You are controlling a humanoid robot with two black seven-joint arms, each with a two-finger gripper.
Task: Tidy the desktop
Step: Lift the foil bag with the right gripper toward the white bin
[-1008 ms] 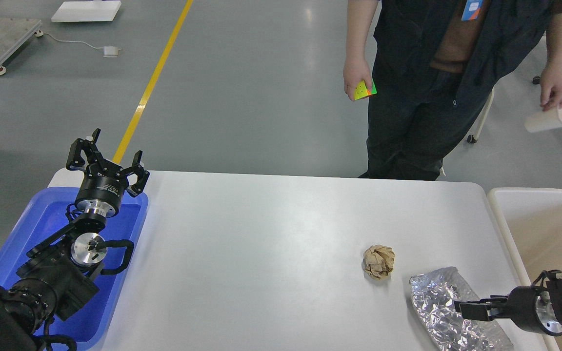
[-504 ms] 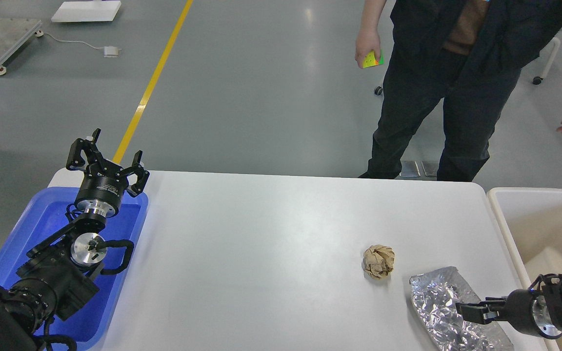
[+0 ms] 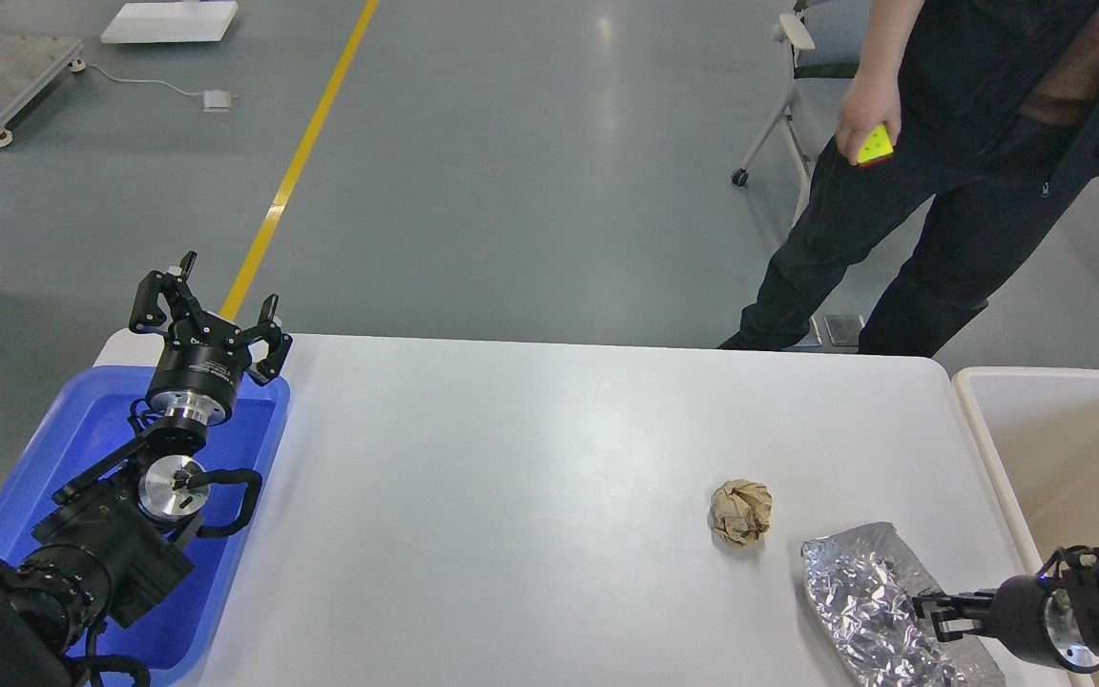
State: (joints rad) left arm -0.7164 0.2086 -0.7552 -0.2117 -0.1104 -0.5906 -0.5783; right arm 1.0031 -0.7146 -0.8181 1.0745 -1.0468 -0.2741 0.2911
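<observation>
In front of me the large matte white desktop (image 3: 511,477) is lying between a blue plastic tray (image 3: 82,429) and a cream-coloured bin (image 3: 1065,429). A crumpled brown paper ball (image 3: 740,511) and a crinkled silver foil bag (image 3: 879,601) are resting on it. My right gripper (image 3: 931,611) is at the edge of the foil; whether it is clenched, I cannot tell. My left gripper (image 3: 211,310) is standing released above the tray.
</observation>
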